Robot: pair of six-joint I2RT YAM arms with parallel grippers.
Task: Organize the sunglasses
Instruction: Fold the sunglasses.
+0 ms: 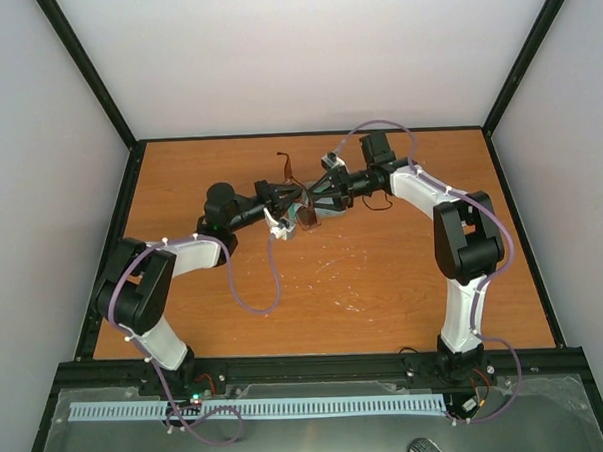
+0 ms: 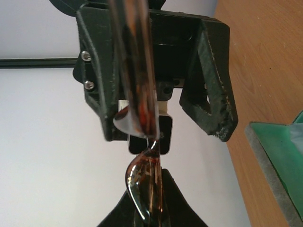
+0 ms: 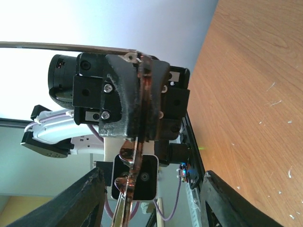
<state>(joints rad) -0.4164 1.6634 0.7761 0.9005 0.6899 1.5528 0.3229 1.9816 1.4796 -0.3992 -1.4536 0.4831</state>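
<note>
The sunglasses (image 1: 290,176), with a thin reddish-brown frame and amber lenses, are held in the air over the far middle of the table, between my two grippers. My left gripper (image 1: 283,201) is shut on them; in the left wrist view the lens (image 2: 142,184) shows edge-on between my closed fingers (image 2: 177,208). My right gripper (image 1: 318,195) faces it and is open. In the right wrist view its fingers (image 3: 87,198) stand wide apart on either side of the sunglasses (image 3: 142,109), not touching them.
The grey case with green lining (image 1: 309,219) lies open on the orange-brown table (image 1: 384,282), just below the grippers. Its corner shows in the left wrist view (image 2: 279,156). A black frame rail (image 1: 318,365) runs along the table's near edge.
</note>
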